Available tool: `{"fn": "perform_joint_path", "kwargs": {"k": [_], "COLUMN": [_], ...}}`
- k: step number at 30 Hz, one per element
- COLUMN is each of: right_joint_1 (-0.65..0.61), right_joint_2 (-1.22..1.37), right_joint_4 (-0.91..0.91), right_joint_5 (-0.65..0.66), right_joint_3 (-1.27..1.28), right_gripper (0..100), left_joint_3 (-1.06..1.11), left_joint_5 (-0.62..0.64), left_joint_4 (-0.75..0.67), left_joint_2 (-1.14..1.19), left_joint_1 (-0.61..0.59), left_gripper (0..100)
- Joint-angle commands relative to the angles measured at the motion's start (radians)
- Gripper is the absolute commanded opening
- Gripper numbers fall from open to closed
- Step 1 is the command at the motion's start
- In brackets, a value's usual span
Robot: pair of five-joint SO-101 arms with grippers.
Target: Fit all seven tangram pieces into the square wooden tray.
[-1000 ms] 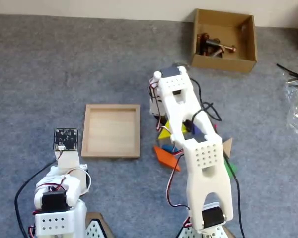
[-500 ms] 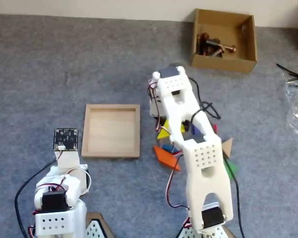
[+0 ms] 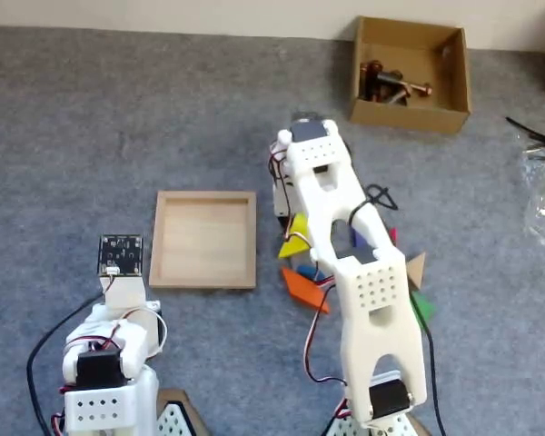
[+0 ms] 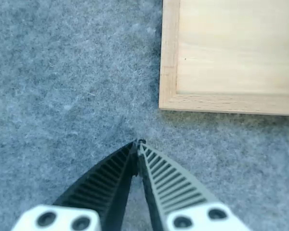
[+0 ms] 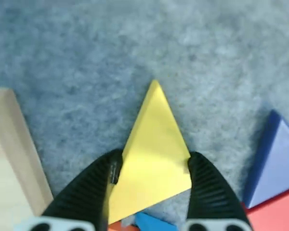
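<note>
My right tool (image 5: pixel 154 160), clamped on the yellow triangle (image 5: pixel 155 134), has shifted it toward the empty square wooden tray (image 3: pixel 251 241), starting the first placement; my left tool (image 4: pixel 137 143) rests together.

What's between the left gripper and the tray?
Only bare carpet, in the left wrist view; the shut left gripper lies short of the tray rim.
</note>
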Motion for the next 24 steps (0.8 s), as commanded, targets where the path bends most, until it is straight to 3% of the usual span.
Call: {"fn": "perform_joint_path", "kwargs": {"k": [1, 9, 16, 24], "right_joint_1": [0.025, 0.041, 0.065, 0.062], "right_joint_2": [0.016, 0.015, 0.012, 0.012], "right_joint_4": [0.007, 0.007, 0.007, 0.108], "right_joint_5": [0.175, 0.273, 0.502, 0.509], "right_joint_3": [0.01, 0.01, 0.01, -0.093], "right_gripper": [7.0, 7.0, 7.0, 7.0], "left_joint_3": [0.021, 0.021, 0.021, 0.021], "left_joint_5": [0.003, 0.003, 0.003, 0.003], "left_joint_4": [0.008, 0.008, 0.008, 0.008], "left_joint_2": [0.007, 0.007, 0.007, 0.007], "left_joint_1": [-0.008, -0.008, -0.008, -0.008], "left_gripper": [0, 0, 0, 0]}}
